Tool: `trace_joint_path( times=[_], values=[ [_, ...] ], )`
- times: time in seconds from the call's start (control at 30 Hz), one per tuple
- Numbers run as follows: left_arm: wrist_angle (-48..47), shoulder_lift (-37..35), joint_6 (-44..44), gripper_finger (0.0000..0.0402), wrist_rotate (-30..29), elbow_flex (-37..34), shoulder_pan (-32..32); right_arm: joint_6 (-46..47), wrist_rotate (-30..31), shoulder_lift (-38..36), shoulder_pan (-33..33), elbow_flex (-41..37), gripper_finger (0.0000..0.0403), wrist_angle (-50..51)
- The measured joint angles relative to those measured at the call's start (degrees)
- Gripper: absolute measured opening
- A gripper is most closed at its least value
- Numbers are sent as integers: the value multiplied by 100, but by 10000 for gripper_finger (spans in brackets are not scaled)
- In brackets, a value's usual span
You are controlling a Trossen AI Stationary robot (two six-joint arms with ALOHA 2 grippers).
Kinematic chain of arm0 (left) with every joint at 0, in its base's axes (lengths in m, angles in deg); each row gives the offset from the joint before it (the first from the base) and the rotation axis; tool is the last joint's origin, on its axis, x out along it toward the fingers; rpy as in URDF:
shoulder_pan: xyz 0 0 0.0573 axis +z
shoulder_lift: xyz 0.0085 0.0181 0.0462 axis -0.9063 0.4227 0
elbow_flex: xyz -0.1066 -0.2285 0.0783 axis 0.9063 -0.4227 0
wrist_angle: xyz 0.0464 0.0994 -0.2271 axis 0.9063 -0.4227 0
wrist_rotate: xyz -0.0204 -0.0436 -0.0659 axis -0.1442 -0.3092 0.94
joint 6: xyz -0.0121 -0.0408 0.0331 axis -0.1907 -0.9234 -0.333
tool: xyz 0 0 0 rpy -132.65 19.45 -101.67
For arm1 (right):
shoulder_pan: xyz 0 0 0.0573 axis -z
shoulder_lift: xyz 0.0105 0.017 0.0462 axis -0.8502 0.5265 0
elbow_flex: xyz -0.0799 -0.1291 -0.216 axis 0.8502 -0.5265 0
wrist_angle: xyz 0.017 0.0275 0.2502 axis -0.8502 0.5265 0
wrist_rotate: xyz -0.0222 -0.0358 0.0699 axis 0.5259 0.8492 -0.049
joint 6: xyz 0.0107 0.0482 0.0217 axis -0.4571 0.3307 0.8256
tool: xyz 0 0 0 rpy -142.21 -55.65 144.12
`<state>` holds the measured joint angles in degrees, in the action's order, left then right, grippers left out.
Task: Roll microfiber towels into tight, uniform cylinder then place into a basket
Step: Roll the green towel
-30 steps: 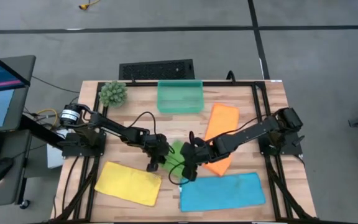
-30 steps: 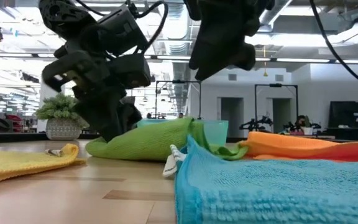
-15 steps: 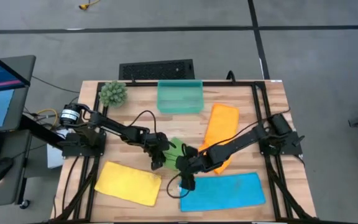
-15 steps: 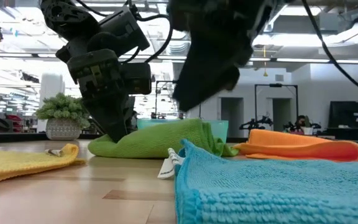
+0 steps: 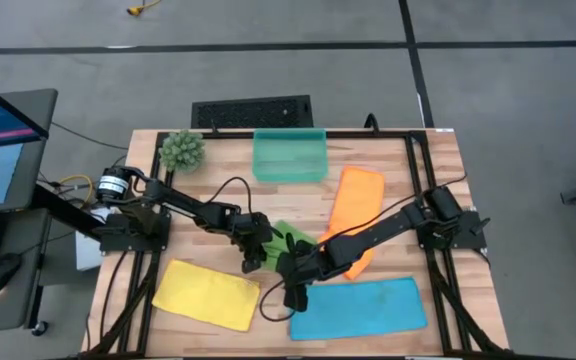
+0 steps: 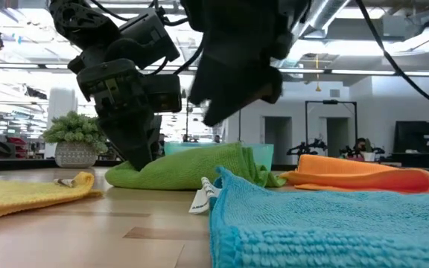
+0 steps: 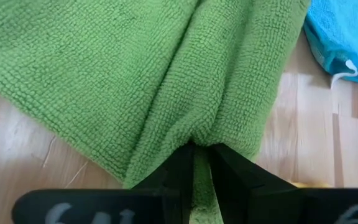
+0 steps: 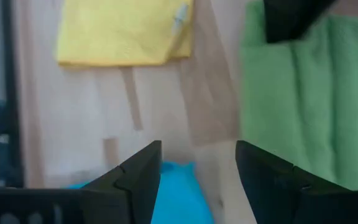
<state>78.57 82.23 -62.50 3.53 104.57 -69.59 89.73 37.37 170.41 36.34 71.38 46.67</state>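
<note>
A spiky green plant ball (image 5: 181, 150) sits at the far left corner of the wooden table (image 5: 228, 165), with the teal basket (image 5: 289, 156) just beside it along the far edge; nothing shows inside the basket (its translucent walls reveal only wood). The yellow towel (image 5: 206, 293) lies flat at the near left, the blue towel (image 5: 358, 306) flat at the near right, and the orange towel (image 5: 353, 205) runs toward the basket, partly crossed by the right arm. The green towel (image 5: 286, 238) lies bunched in the middle of the table, between the two grippers. The left gripper (image 5: 252, 262) pinches a fold at its edge, fingers nearly together on the cloth. The right gripper (image 5: 292, 295) hangs open and empty over bare wood between the yellow and blue towels; compared with a second ago it has swung toward the near edge and spread its fingers wider
</note>
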Motion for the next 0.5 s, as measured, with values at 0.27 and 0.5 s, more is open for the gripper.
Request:
trace_joint_path(
  times=[0.27, 0.5],
  values=[
    [-15, 0, 244, 51, 41, -2, -11, -133, 647, -1, 45, 7, 230, 629],
    [-20, 0, 296, 51, 40, -2, -16, -560, 689, 245, 116, -4, 230, 556]
  ],
)
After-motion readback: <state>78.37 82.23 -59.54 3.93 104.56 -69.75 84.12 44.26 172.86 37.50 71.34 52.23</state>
